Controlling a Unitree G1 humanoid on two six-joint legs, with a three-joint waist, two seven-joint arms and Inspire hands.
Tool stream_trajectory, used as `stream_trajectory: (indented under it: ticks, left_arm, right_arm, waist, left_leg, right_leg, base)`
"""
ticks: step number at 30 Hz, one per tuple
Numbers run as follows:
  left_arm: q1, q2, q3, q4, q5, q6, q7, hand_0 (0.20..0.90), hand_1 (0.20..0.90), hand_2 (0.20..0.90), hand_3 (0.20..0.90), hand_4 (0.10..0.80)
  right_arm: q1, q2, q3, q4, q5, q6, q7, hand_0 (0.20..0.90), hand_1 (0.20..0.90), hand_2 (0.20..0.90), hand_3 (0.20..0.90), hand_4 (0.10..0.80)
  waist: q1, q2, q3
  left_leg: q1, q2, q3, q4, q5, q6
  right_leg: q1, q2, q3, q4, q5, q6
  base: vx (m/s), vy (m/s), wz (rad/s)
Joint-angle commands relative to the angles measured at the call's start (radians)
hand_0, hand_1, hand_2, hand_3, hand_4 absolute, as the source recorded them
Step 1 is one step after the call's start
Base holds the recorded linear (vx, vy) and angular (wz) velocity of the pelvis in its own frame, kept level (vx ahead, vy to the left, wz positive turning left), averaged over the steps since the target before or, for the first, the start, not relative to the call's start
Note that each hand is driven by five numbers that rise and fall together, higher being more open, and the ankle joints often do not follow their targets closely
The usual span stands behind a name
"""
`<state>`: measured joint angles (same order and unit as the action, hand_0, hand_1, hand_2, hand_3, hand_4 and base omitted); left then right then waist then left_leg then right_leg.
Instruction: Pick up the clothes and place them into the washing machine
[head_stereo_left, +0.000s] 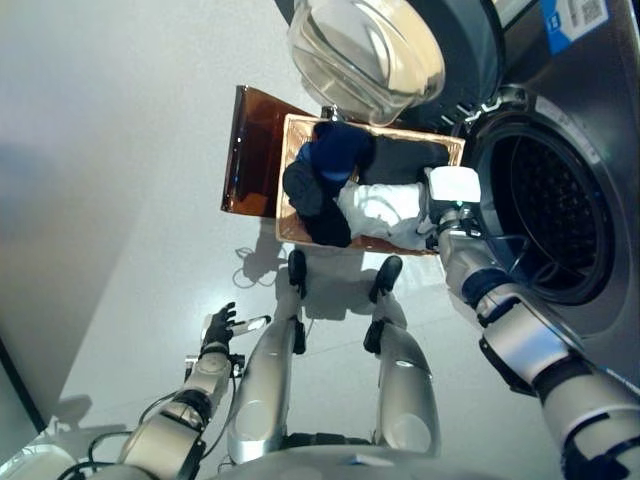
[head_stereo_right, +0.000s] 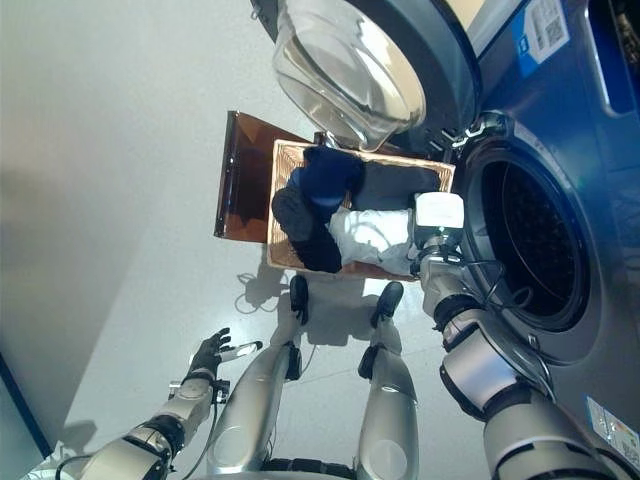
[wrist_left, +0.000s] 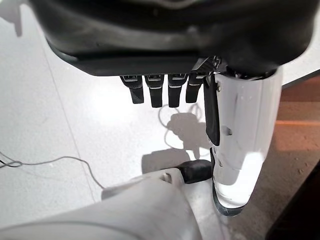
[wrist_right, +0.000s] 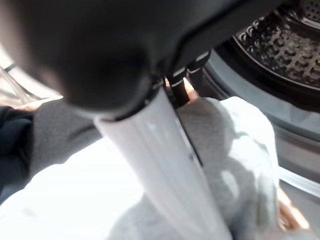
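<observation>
Both eye views and right wrist view show right hand (wrist_right: 165, 150) on white garment (wrist_right: 65, 200), fingers hidden, grip unclear; left hand (head_stereo_left: 218, 328) fingers straight; one basket (head_stereo_left: 287, 180), one washing machine (head_stereo_left: 560, 215)

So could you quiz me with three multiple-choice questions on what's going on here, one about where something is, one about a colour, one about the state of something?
1. Where is the robot's right hand?
A. deep inside the drum
B. at the white garment in the basket
C. hanging by its side

2. What colour is the garment at the far end of the basket from the washing machine?
A. dark blue
B. red
C. yellow

3. How is the washing machine's door?
A. shut
B. missing
C. swung open

Answers: 1 B, the right wrist view shows the hand on the pale cloth beside the drum opening; 2 A, the dark blue garment lies in a heap there; 3 C, the glass door stands out above the basket and the drum shows.
</observation>
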<state>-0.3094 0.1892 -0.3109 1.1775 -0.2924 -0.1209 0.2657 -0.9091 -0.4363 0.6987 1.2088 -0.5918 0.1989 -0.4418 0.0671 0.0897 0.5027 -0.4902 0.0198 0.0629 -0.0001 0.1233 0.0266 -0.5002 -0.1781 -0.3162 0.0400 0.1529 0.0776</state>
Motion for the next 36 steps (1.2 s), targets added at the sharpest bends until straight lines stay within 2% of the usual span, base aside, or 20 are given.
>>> stream_trajectory:
  ticks: [1, 16, 17, 18, 20, 21, 26, 36]
  left_arm:
    - [0.041, 0.011, -0.037, 0.000, -0.032, -0.011, 0.046, 0.900, 0.900, 0.900, 0.900, 0.800]
    - [0.042, 0.026, -0.062, -0.066, -0.071, -0.033, 0.063, 0.900, 0.900, 0.900, 0.900, 0.800]
    - [0.043, 0.025, -0.066, -0.073, -0.075, -0.034, 0.064, 0.900, 0.900, 0.900, 0.900, 0.800]
    - [0.043, 0.025, -0.066, -0.073, -0.075, -0.034, 0.064, 0.900, 0.900, 0.900, 0.900, 0.800]
    - [0.041, 0.025, -0.069, -0.075, -0.079, -0.034, 0.067, 0.900, 0.900, 0.900, 0.900, 0.800]
    - [0.041, 0.024, -0.070, -0.074, -0.079, -0.034, 0.067, 0.900, 0.900, 0.900, 0.900, 0.800]
    - [0.033, 0.023, -0.074, -0.071, -0.085, -0.035, 0.076, 0.900, 0.900, 0.900, 0.900, 0.800]
    - [0.038, 0.018, -0.082, -0.086, -0.083, -0.040, 0.091, 0.900, 0.900, 0.900, 0.900, 0.800]
  right_arm:
    - [-0.121, 0.108, 0.028, -0.049, 0.044, -0.057, -0.037, 0.900, 0.900, 0.900, 0.900, 0.800]
    - [-0.214, 0.123, 0.015, -0.120, 0.203, -0.126, -0.043, 0.900, 0.900, 0.900, 0.900, 0.800]
    - [-0.227, 0.121, 0.011, -0.126, 0.225, -0.137, -0.044, 0.546, 0.546, 0.546, 0.546, 0.547]
    - [-0.227, 0.121, 0.011, -0.126, 0.225, -0.137, -0.044, 0.532, 0.532, 0.532, 0.532, 0.537]
    - [-0.245, 0.117, 0.007, -0.128, 0.246, -0.147, -0.047, 0.241, 0.241, 0.241, 0.241, 0.329]
    - [-0.247, 0.116, 0.006, -0.129, 0.249, -0.149, -0.046, 0.200, 0.200, 0.200, 0.200, 0.300]
    - [-0.273, 0.109, -0.013, -0.115, 0.292, -0.158, -0.069, 0.200, 0.200, 0.200, 0.200, 0.300]
    - [-0.287, 0.086, -0.028, -0.118, 0.270, -0.149, -0.110, 0.200, 0.200, 0.200, 0.200, 0.300]
  waist:
    - [0.014, -0.003, 0.017]
    - [0.031, 0.006, 0.017]
    - [0.034, 0.004, 0.017]
    - [0.034, 0.004, 0.017]
    - [0.037, 0.001, 0.017]
    - [0.038, 0.000, 0.017]
    - [0.037, -0.001, 0.017]
    - [0.037, 0.006, 0.017]
  left_leg:
    - [-0.076, -0.025, 0.026, 0.062, 0.001, -0.079]
    - [-0.158, -0.030, 0.003, 0.032, 0.034, -0.080]
    - [-0.172, -0.031, 0.003, 0.034, 0.036, -0.079]
    - [-0.172, -0.031, 0.003, 0.034, 0.036, -0.079]
    - [-0.184, -0.031, 0.004, 0.041, 0.034, -0.076]
    - [-0.188, -0.031, 0.004, 0.044, 0.033, -0.076]
    - [-0.206, -0.030, 0.004, 0.060, 0.028, -0.074]
    - [-0.203, -0.029, 0.006, 0.056, 0.029, -0.076]
  right_leg:
    - [-0.064, -0.048, 0.066, 0.100, -0.011, 0.037]
    - [-0.171, -0.052, 0.064, 0.139, -0.019, 0.036]
    - [-0.187, -0.054, 0.064, 0.144, -0.018, 0.037]
    - [-0.188, -0.054, 0.064, 0.145, -0.018, 0.037]
    - [-0.202, -0.054, 0.063, 0.153, -0.018, 0.037]
    - [-0.206, -0.056, 0.062, 0.155, -0.018, 0.038]
    - [-0.219, -0.057, 0.067, 0.163, -0.019, 0.036]
    - [-0.215, -0.058, 0.062, 0.162, -0.020, 0.037]
  base:
    - [-0.021, 0.014, 0.05]
    - [-0.016, 0.004, 0.01]
    - [0.000, 0.000, 0.00]
    - [0.000, 0.000, 0.00]
    - [0.000, 0.000, 0.00]
    - [0.000, 0.000, 0.00]
    - [0.000, 0.000, 0.00]
    - [0.000, 0.000, 0.00]
